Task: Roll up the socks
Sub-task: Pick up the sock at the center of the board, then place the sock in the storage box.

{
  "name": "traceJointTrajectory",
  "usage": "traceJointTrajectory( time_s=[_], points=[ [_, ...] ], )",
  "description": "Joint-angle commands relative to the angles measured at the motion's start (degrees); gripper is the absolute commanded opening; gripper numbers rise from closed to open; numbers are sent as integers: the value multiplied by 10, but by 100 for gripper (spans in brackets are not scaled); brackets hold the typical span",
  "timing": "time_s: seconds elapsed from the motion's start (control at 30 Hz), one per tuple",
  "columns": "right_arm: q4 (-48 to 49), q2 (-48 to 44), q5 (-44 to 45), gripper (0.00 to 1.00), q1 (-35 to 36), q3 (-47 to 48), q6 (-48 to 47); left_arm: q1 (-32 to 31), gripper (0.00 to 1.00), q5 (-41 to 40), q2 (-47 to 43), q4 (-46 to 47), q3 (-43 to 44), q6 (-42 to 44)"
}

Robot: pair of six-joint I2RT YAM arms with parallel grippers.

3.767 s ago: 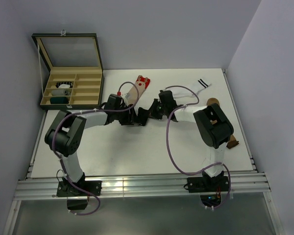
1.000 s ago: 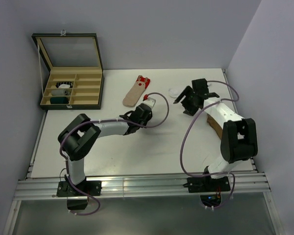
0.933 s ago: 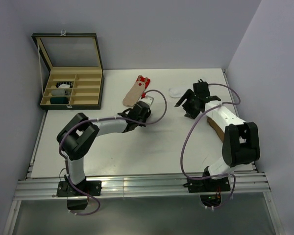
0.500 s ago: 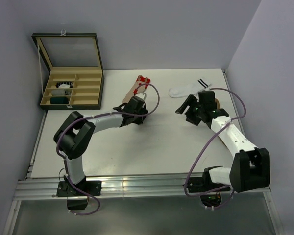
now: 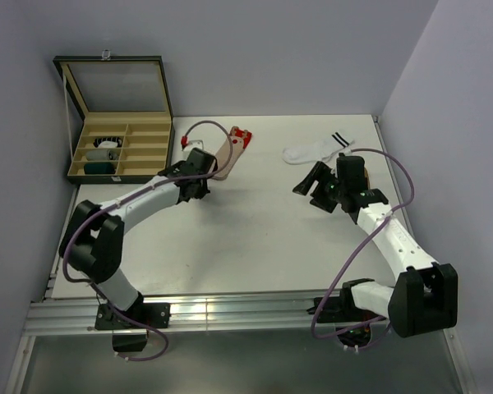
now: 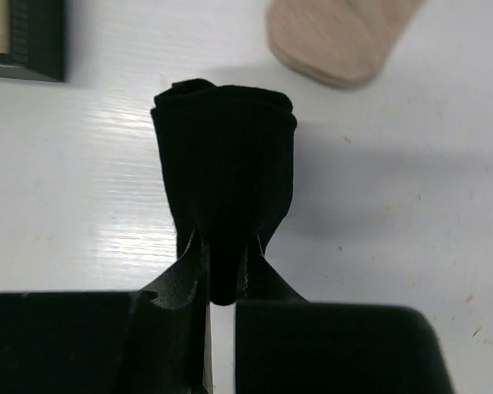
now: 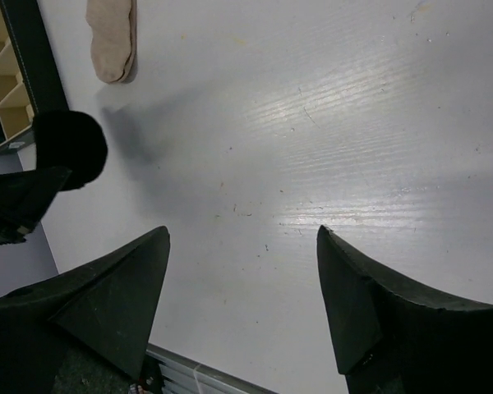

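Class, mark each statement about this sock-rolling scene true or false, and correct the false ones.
1. The left jaws are shut on a rolled black sock. True.
2. The right jaws grip the white sock. False: they stand open and empty, and the white sock lies on the table.
3. The compartment box has its lid shut. False: the lid stands open.
4. The beige sock lies flat and unrolled. True.

Left arm [image 5: 140,201] reaching forward, left end effector [image 6: 224,250] pinching black sock [image 6: 226,156], right end effector [image 7: 242,238] wide apart, seemingly hovering
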Motion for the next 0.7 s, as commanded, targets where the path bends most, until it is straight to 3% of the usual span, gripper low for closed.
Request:
traceJointTrajectory(
  time_s=[0.0,0.17,0.4,0.67],
  points=[
    [17,-22,-20,79,1,-9,-18,23,0,-72,-61,-14,30,-40],
    [23,-22,-37,79,0,-19,-22,65,0,-148,-105,-19,48,-65],
    [29,-9,-57,79,-5,-26,-34,125,0,-238,-103,-40,77,-29],
    [40,-1,-74,78,-10,-40,-40,192,0,-259,8,-91,137,-49]
  ],
)
